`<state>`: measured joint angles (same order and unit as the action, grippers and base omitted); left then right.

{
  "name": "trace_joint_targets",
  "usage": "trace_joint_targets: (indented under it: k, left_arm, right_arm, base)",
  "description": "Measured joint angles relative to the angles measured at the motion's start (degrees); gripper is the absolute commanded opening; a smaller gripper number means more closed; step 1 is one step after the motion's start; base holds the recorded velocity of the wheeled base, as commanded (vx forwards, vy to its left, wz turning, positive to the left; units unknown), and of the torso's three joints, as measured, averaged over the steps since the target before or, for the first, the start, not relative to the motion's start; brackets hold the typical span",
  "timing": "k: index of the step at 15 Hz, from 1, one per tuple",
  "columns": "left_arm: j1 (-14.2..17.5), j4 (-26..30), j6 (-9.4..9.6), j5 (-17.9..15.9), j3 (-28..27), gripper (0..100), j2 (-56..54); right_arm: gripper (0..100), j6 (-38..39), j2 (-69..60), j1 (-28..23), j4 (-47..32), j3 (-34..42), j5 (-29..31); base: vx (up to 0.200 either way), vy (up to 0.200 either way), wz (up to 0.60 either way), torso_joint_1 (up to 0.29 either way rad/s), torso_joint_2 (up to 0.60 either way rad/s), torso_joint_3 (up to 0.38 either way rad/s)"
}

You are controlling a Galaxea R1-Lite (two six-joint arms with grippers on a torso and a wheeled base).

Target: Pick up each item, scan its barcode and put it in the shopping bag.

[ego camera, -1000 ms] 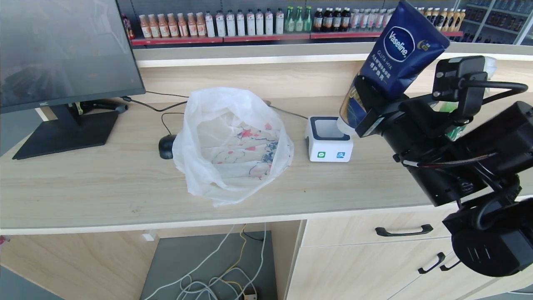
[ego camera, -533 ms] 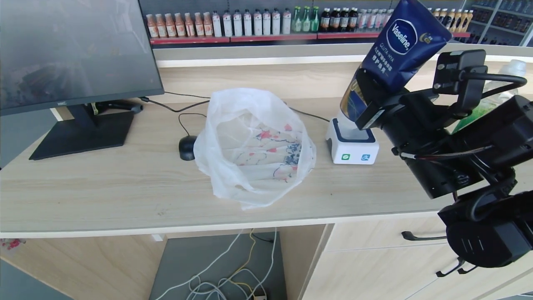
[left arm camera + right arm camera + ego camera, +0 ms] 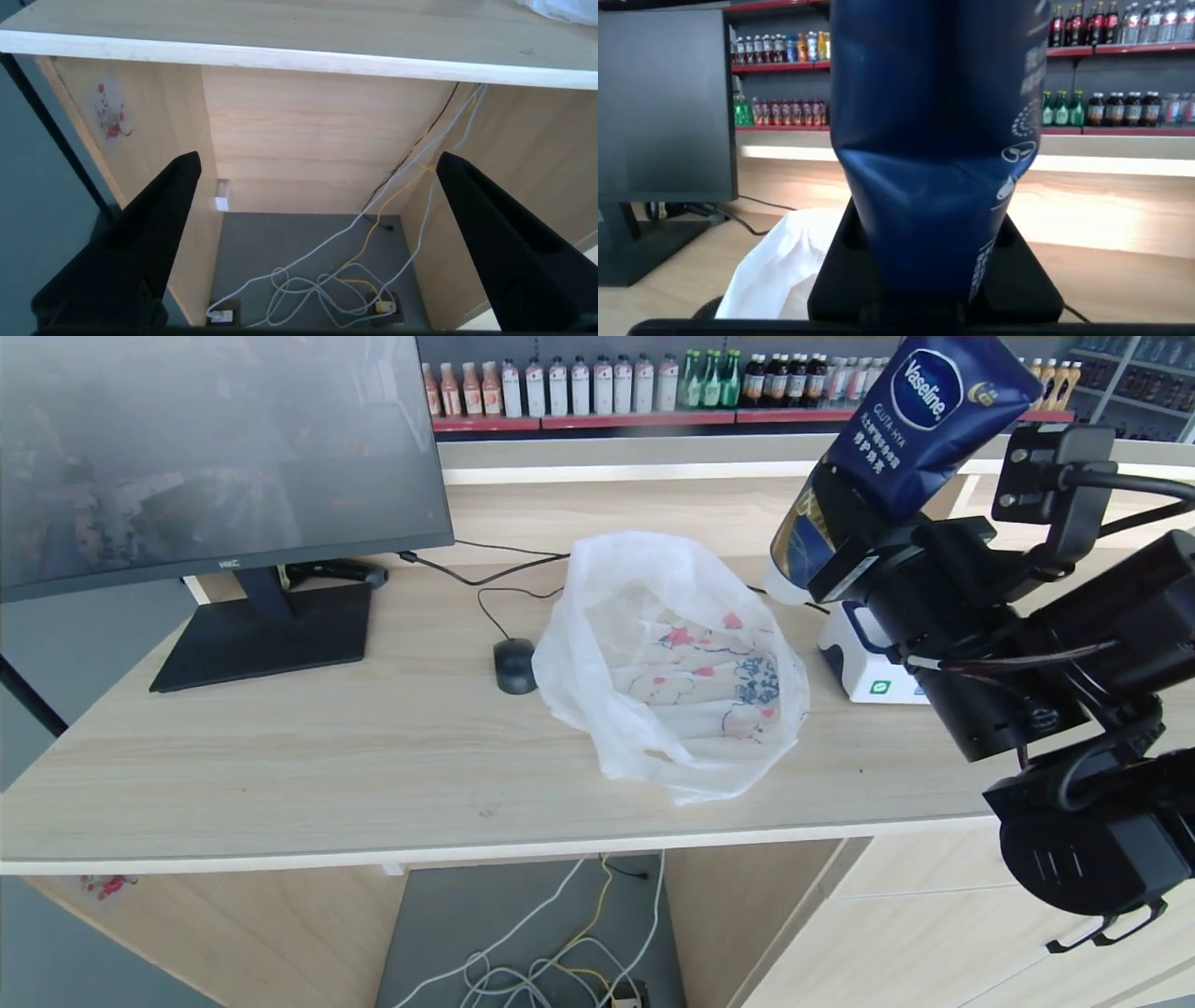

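Holding the blue tube (image 3: 920, 420) high up on the right, cap end down, with the right gripper (image 3: 834, 560) clamped tight on its lower part. Hanging in the air close to the white scanner (image 3: 864, 658), just right of the shopping bag (image 3: 672, 653) on the counter (image 3: 327, 747). Down low on the near left, under the counter edge, the left gripper (image 3: 318, 233) with fingers (image 3: 159, 233) wide apart and nothing between them.

Cannot tell where the barcode is, or if the beep has come yet. Could get no scan at all if turned the wrong way to the scanner.

Could slip. Soft and squashy, and already dented in the right wrist view (image 3: 934, 140). Gripped near one end only, with most of it sticking up and leaning. Might tip or slide out with a quick swing to the left.

Could bump the scanner with the arm, so close beside it. Might push it along the counter or tug its wire.

Could miss the bag. Thin and floppy, mouth open but saggy, and light enough to slide. Might land on the rim, squash it flat and roll off onto the counter. Might bounce out if let go from too high.

Best to go slow, get right over the open mouth, go low, then let go.
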<state>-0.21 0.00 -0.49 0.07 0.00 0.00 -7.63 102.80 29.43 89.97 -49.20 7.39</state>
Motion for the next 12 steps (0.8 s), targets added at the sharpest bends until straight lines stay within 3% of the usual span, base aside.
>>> trace_joint_targets:
  k: [12]
  left_arm:
    - [0.0,0.0,0.17,0.0,0.0,100,0.0]
  right_arm:
    - [0,1.2,-0.2,3.0,0.1,3.3,0.2]
  base:
    - [0.000,0.000,0.00,0.000,0.00,0.000]
